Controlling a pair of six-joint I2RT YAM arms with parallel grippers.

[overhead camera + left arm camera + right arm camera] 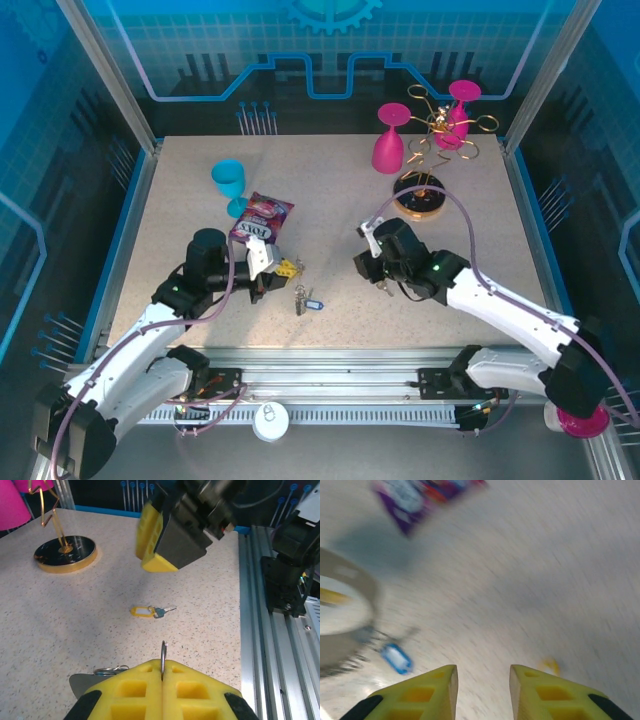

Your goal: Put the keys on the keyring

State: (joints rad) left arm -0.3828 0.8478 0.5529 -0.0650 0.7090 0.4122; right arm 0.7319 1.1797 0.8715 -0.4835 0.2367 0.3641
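Left gripper pinches our stiff, thin metal keyring; right gripper parted; we'd take the light yellow-tagged key by its tag.

The speckled beige table bears a yellow-tagged key, blue-tagged keyring, magenta goblets, turquoise cup.

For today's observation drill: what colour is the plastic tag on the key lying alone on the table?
The key tag is yellow; left wrist view shows it best.

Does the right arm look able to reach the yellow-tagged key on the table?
Probably yes: the yellow-tagged key lies alone on bare table, nothing over it, and the right claw hovers nearby, open.
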